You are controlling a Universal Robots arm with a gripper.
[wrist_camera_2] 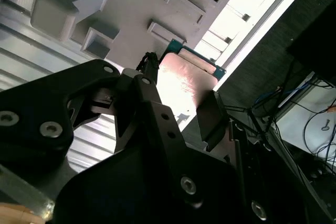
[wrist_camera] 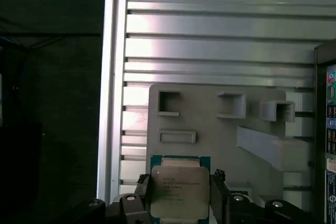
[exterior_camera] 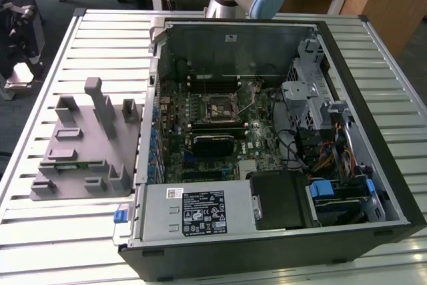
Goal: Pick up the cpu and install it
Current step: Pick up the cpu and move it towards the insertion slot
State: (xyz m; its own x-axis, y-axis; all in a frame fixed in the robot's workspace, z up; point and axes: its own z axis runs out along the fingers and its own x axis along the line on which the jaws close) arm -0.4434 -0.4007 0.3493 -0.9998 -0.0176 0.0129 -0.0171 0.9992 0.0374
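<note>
— How is the hold?
— The gripper (wrist_camera: 179,203) is clamped on the cpu (wrist_camera: 180,182), gripping two opposite edges. I'd carry it level and squeeze lightly.
— Where is it?
— Above the grey fixture (wrist_camera: 210,124), near that fixture's edge. It's square, with a dull silvery lid, a thin green rim and faint print.

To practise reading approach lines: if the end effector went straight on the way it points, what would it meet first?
Probably the grey fixture on the table, with the held cpu touching first; depth is unclear.
</note>
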